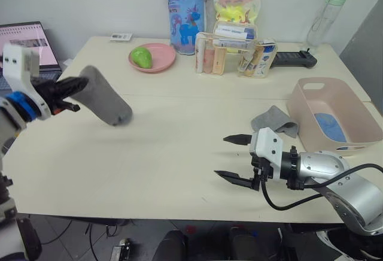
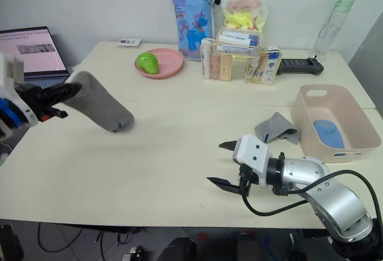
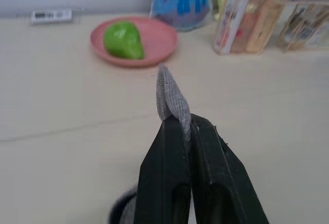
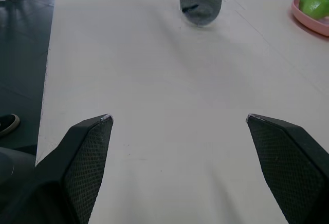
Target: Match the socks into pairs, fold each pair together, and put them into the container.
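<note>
Left gripper (image 1: 75,86) is pinched tight on the cuff end of a grey sock (image 1: 108,103), held up over the left side of the table (image 1: 149,153); the toe end hangs down, touching or just above the surface, can't tell which. The left wrist view shows the fabric squeezed thin between the two black fingers (image 3: 172,178). Right gripper (image 1: 234,158) hovers low over the near-right part of the table, jaws spread wide, nothing in them. The second grey sock (image 1: 275,120) lies crumpled on the table just beside the container (image 1: 311,104), and a light blue sock (image 1: 330,127) is already inside it. Navy socks not spotted. Handling: the sock looks light, limp and non-fragile, drooping under its own weight, so it probably won't hold any shape once released. A pinch at the cuff edge looks secure; knit likely grips well. For pairing, the sensible grab on the crumpled one is a raised fold or its cuff, rather than scraping flat fabric off the table.
</note>
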